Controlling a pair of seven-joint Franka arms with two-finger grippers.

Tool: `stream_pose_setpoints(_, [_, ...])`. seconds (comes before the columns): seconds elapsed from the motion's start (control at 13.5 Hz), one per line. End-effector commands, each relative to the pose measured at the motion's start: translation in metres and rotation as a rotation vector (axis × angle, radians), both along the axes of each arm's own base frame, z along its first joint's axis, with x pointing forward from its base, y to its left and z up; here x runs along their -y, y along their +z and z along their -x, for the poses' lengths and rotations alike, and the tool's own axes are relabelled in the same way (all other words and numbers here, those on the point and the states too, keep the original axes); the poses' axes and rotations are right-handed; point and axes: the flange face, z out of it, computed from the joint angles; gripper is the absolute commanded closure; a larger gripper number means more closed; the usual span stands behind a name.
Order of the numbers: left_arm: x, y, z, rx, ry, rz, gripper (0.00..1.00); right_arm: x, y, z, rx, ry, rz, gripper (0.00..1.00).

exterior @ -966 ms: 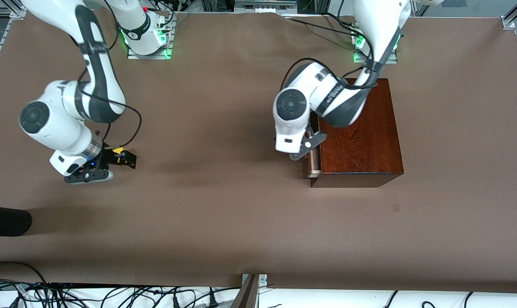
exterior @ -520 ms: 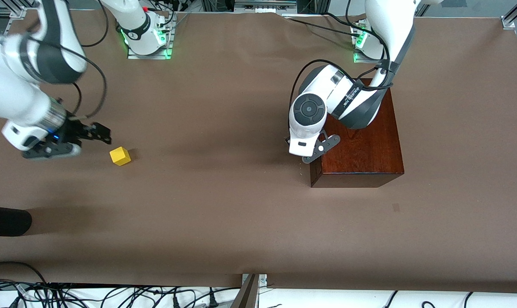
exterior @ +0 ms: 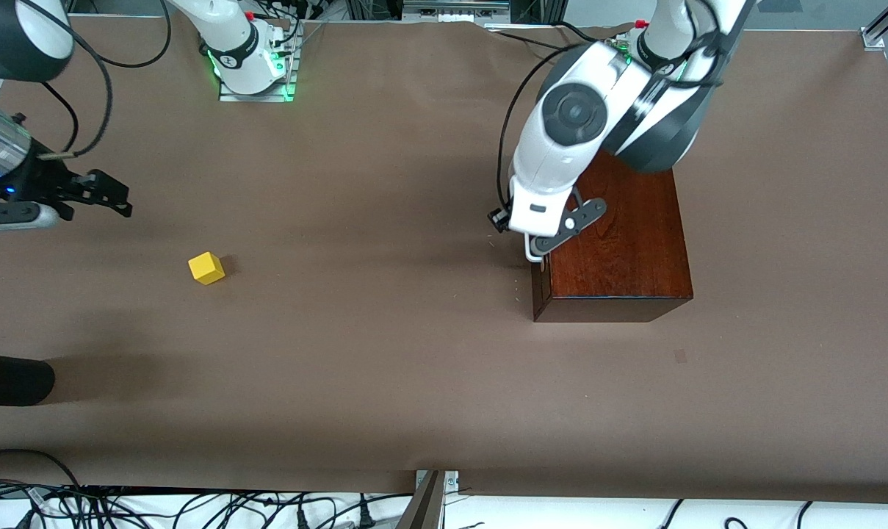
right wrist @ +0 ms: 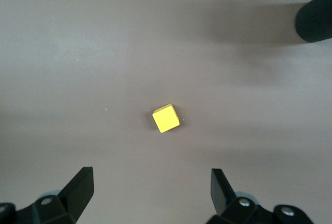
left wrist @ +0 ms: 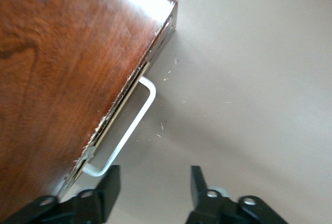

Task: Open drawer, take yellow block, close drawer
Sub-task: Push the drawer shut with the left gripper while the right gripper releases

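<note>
With drawer (left wrist: 124, 115) shut and block (exterior: 206, 268) on table (exterior: 385, 367) well apart, both pincers, left (left wrist: 150, 190) and right (right wrist: 151, 192), gape empty; left could snag handle (left wrist: 136, 123), reopening it.

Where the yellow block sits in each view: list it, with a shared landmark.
Front view: yellow block on the bare table, toward the right arm's end.
Left wrist view: not in it.
Right wrist view: mid-picture, beneath the open right claw.
Shared landmark: black cylinder.
</note>
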Motion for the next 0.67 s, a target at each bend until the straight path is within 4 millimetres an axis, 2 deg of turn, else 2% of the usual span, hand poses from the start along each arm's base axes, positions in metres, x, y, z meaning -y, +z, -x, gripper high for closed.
stream_pose_setpoints(0.0, [-0.05, 0.04, 0.001, -0.015, -0.096, 0.067, 0.0, -0.001, 0.034, 0.003, -0.009, -0.068, 0.019, 0.0])
stream_pose_setpoints(0.07, [-0.075, 0.052, -0.003, -0.031, -0.112, 0.093, 0.0, -0.003, 0.042, 0.005, -0.011, -0.078, 0.036, 0.0])
stream_pose_setpoints(0.22, [-0.108, 0.071, 0.003, -0.046, -0.175, 0.089, 0.0, -0.005, 0.052, 0.007, -0.021, -0.117, 0.046, 0.0])
stream_pose_setpoints(0.45, [-0.178, 0.101, 0.005, -0.024, -0.339, 0.09, 0.0, -0.001, 0.047, 0.003, -0.029, -0.129, 0.052, 0.0])
stream_pose_setpoints(0.59, [-0.231, 0.108, 0.004, 0.01, -0.508, 0.055, 0.0, -0.001, 0.044, 0.002, -0.035, -0.135, 0.052, 0.0])
